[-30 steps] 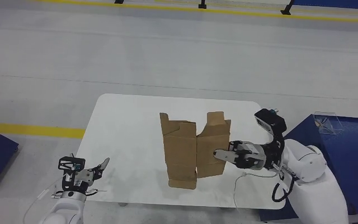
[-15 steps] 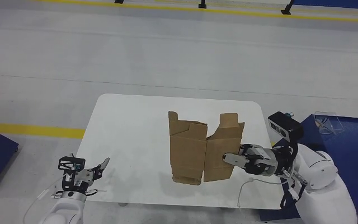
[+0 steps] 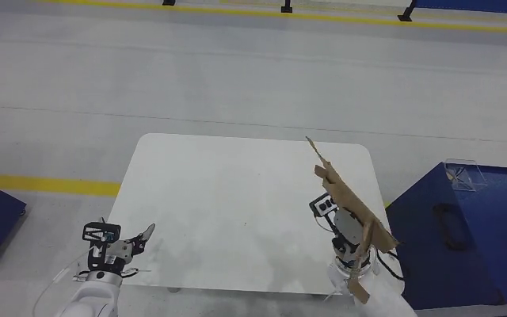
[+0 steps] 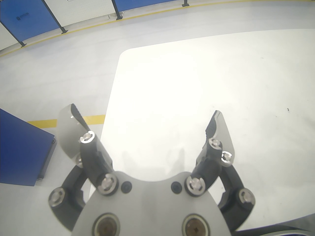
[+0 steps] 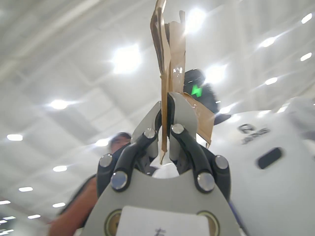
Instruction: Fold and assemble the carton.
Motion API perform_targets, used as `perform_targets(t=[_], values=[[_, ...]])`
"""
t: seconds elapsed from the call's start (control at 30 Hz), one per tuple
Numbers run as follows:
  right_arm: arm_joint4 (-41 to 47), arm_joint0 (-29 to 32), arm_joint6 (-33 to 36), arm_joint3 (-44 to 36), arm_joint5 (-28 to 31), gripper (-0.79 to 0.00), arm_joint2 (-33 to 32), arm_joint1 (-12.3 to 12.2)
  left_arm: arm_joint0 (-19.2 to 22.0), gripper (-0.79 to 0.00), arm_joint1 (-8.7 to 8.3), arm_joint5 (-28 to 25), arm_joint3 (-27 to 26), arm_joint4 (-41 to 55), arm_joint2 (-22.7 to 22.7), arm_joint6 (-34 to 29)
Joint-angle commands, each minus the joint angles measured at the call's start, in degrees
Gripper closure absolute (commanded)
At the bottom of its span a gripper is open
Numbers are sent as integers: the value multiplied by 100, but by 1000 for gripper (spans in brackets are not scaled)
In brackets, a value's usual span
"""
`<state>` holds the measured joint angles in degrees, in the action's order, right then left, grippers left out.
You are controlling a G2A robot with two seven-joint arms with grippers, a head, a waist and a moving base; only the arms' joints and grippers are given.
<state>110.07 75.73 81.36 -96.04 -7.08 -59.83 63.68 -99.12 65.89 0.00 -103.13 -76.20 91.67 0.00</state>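
The brown flattened carton [image 3: 352, 210] is lifted off the white table [image 3: 230, 214] and seen edge-on above the table's right side, slanting from far left to near right. My right gripper [image 5: 165, 101] is shut on the carton [image 5: 164, 50], pinching its cardboard edge and pointing up toward the ceiling. The right arm [image 3: 342, 230] stands under the carton at the table's near right corner. My left gripper [image 4: 145, 121] is open with nothing between its fingers, held over the table's near left corner [image 3: 127, 246].
A blue bin [image 3: 447, 230] stands just right of the table. Another blue box [image 4: 22, 148] sits on the floor left of the table. Yellow floor tape [image 3: 55, 185] runs at the left.
The right arm has swung the carton from face-on in the air over the table's middle to the right, turning it edge-on. The left gripper has stayed put.
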Motion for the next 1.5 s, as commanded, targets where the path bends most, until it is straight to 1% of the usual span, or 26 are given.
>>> perform_targets(t=[0.0, 0.13, 0.2, 0.23, 0.33, 0.43, 0.5, 0.53, 0.6, 0.63, 0.7, 0.77, 0.83, 0.9, 1.0, 1.07, 1.17, 1.23, 1.27, 1.33, 1.47], values=[[834, -23, -163, -41, -1036, 0, 392, 82, 0, -785, 0, 0, 0, 0, 0, 0], [2019, -52, -842, -137, -2386, 0, 950, 220, 0, -785, 0, 0, 0, 0, 0, 0], [2514, -74, -1364, -92, -2709, 0, 1099, 266, 0, -785, 0, 0, 0, 0, 0, 0], [2742, -92, -1568, -95, -2806, 0, 1144, 289, 0, -785, 0, 0, 0, 0, 0, 0], [3165, -169, -1845, -49, -2813, 0, 1075, 349, 0, -785, 0, 0, 0, 0, 0, 0], [2993, -118, -1788, -93, -2878, 0, 964, 383, 0, -785, 0, 0, 0, 0, 0, 0], [2833, -55, -1721, -106, -2806, 0, 870, 402, 0, -785, 0, 0, 0, 0, 0, 0], [2656, -56, -1659, -91, -2651, 0, 767, 409, 0, -785, 0, 0, 0, 0, 0, 0], [1915, -76, -1452, -44, -2126, 0, 532, 415, 0, -785, 0, 0, 0, 0, 0, 0], [1414, -87, -1275, -12, -1725, 0, 384, 414, 0, -785, 0, 0, 0, 0, 0, 0], [284, -118, -805, 81, -630, 0, 31, 406, 0, -785, 0, 0, 0, 0, 0, 0], [-559, -153, -380, 203, 551, 0, -372, 400, 0, -785, 0, 0, 0, 0, 0, 0], [-1163, -176, -155, 316, 1639, 0, -791, 394, 0, -785, 0, 0, 0, 0, 0, 0], [-1920, -209, 10, 398, 2862, 0, -1245, 380, 0, -785, 0, 0, 0, 0, 0, 0], [-3288, -164, -769, 51, 3772, 0, -2004, 395, 0, -785, 0, 0, 0, 0, 0, 0], [-4687, -33, -1460, -323, 4463, 0, -2445, 424, 0, -785, 0, 0, 0, 0, 0, 0], [-6674, 255, -2520, -753, 5524, 0, -2600, 463, 0, -785, 0, 0, 0, 0, 0, 0], [-7920, 424, -3251, -819, 6254, 0, -2545, 460, 0, -785, 0, 0, 0, 0, 0, 0], [-8469, 483, -3507, -801, 6508, 0, -2500, 453, 0, -785, 0, 0, 0, 0, 0, 0], [-8712, 523, -3508, -814, 6508, 0, -2518, 487, 0, -785, 0, 0, 0, 0, 0, 0], [-8731, 538, -3508, -806, 6508, 0, -2519, 504, 0, -785, 0, 0, 0, 0, 0, 0]])
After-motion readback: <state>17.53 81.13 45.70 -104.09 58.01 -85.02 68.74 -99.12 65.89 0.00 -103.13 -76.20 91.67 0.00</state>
